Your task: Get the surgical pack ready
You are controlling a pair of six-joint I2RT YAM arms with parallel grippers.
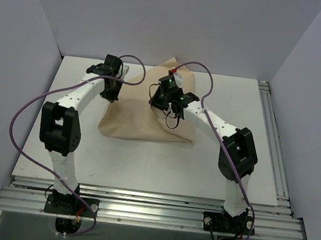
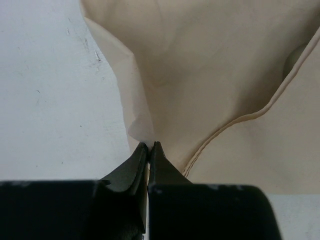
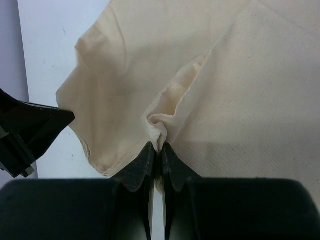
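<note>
The surgical pack shows mostly as a tan-beige cloth bundle (image 1: 142, 120) lying on the white table (image 1: 142, 165); a rounded grey-green thing shows partly from under the cloth's edge. At the bundle's left edge, my left gripper (image 1: 113, 96) is shut on a thin corner of the cloth (image 2: 210, 75), pinched right at the fingertips (image 2: 150, 145). Over the bundle's upper middle, my right gripper (image 1: 156, 100) is shut on a small puckered fold of the cloth (image 3: 250, 90), which bunches up just above its fingertips (image 3: 160, 146). The left gripper's black body (image 3: 30, 130) shows at the left of the right wrist view.
White walls close in the table at the back and on both sides. Aluminium rails (image 1: 275, 147) run along the right and front edges. Purple cables (image 1: 31, 109) loop from both arms. Bare table (image 2: 50, 100) lies left of the cloth.
</note>
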